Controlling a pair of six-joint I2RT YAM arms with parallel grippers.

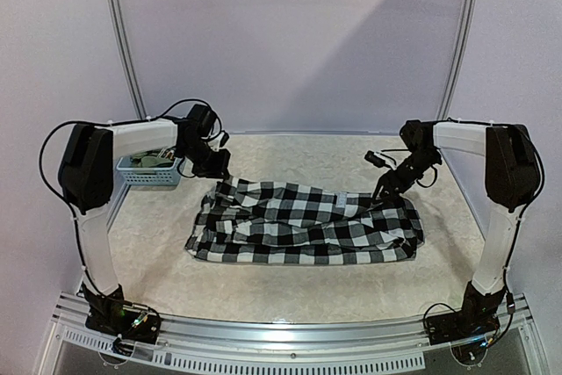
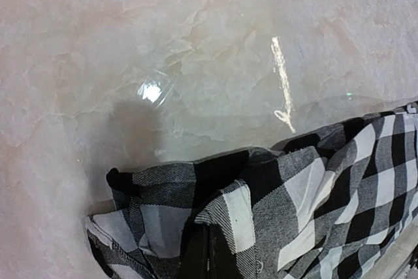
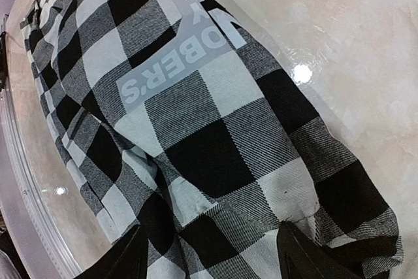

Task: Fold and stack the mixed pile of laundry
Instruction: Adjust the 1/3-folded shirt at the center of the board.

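The black-and-white checked shirt (image 1: 299, 221) lies crumpled lengthwise across the middle of the table. My left gripper (image 1: 221, 180) is at its far left corner. In the left wrist view that gripper (image 2: 210, 253) is shut on a fold of the checked shirt (image 2: 313, 187), the cloth bunched over the closed fingers. My right gripper (image 1: 379, 202) is down at the shirt's far right end. In the right wrist view it (image 3: 215, 259) stands open, its fingers (image 3: 307, 256) spread wide with the checked shirt (image 3: 196, 129) lying between them; grey lettering shows on the cloth.
A light blue lattice basket (image 1: 132, 177) stands at the far left, just behind my left arm, with something greenish (image 1: 156, 160) inside. Bare marbled tabletop (image 1: 299, 287) surrounds the shirt. A metal rail (image 1: 290, 340) runs along the near edge.
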